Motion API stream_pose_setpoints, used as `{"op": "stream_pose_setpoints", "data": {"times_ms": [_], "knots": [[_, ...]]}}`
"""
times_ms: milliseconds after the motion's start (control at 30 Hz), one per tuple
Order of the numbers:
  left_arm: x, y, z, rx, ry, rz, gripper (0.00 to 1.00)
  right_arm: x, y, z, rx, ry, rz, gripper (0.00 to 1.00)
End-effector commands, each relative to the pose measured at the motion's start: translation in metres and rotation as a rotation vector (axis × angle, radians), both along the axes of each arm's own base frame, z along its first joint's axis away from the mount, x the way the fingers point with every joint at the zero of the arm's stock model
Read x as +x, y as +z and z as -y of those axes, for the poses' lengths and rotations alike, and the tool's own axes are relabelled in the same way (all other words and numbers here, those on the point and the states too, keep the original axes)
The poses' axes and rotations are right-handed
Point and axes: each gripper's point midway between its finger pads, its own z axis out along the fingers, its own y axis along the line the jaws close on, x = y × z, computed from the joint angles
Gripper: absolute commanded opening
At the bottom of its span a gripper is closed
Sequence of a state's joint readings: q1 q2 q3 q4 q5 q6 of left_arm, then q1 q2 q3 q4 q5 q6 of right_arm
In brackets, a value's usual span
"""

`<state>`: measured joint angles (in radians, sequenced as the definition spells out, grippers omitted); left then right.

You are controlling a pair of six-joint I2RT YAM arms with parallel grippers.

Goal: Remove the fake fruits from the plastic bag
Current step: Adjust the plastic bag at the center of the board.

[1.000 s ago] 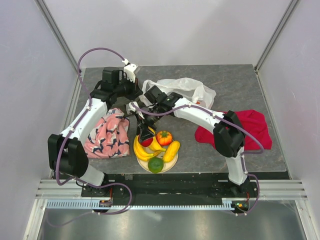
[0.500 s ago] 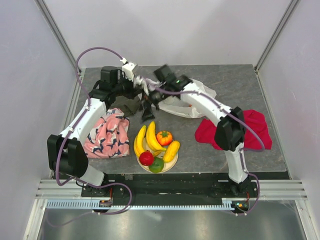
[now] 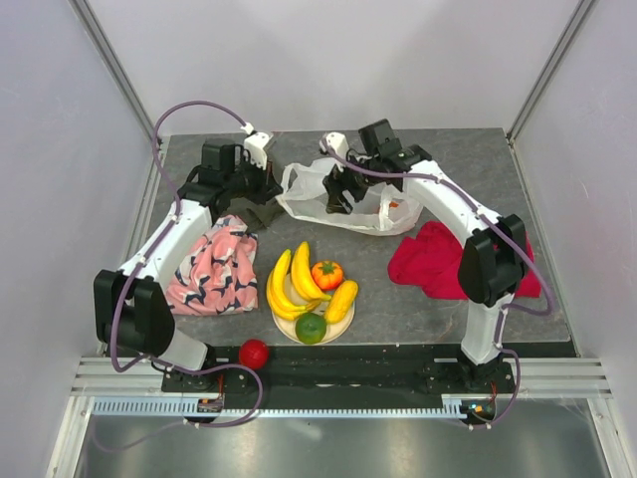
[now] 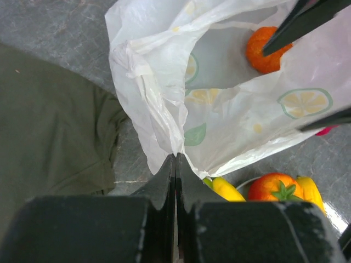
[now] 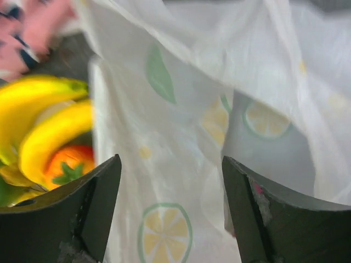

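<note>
Rolled loose, the red apple point(image 3: 254, 353) now lies at the table point(image 3: 468, 159) edge; a nudge could drop it. Left hand point(image 4: 175, 158) clamps the plastic bag point(image 4: 236, 109); right hand point(image 5: 171, 164), spread apart, hovers over the orange fruit point(image 4: 267, 49) inside.

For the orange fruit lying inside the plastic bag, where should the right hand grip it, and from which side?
Grip the orange fruit across its round body, either side of its widest part. Come through the open mouth of the plastic bag, which the left hand pinches at the rim; the open right hand probably fits around it.
</note>
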<state>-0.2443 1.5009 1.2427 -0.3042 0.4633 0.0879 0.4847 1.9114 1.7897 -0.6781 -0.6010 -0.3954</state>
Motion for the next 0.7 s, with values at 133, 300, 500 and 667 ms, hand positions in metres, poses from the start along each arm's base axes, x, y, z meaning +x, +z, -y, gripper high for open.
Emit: {"op": "stream_pose_setpoints", "data": {"times_ms": [133,300,500,667], "knots": [[-0.043,0.004,0.009,-0.047,-0.096,-0.026,0.02,0.028,-0.072,0.101,-0.309,-0.352,0.0,0.72],[-0.07,-0.014,0.01,0.009,-0.172,-0.038,0.02,-0.021,-0.093,0.128,-0.411,-0.293,-0.094,0.73],[-0.087,-0.012,0.021,0.025,-0.249,-0.001,0.02,0.0,-0.061,0.13,-0.371,-0.329,-0.001,0.74],[-0.097,-0.008,0.035,0.029,-0.313,0.022,0.01,0.045,-0.078,0.149,-0.511,-0.409,0.067,0.73]]}}
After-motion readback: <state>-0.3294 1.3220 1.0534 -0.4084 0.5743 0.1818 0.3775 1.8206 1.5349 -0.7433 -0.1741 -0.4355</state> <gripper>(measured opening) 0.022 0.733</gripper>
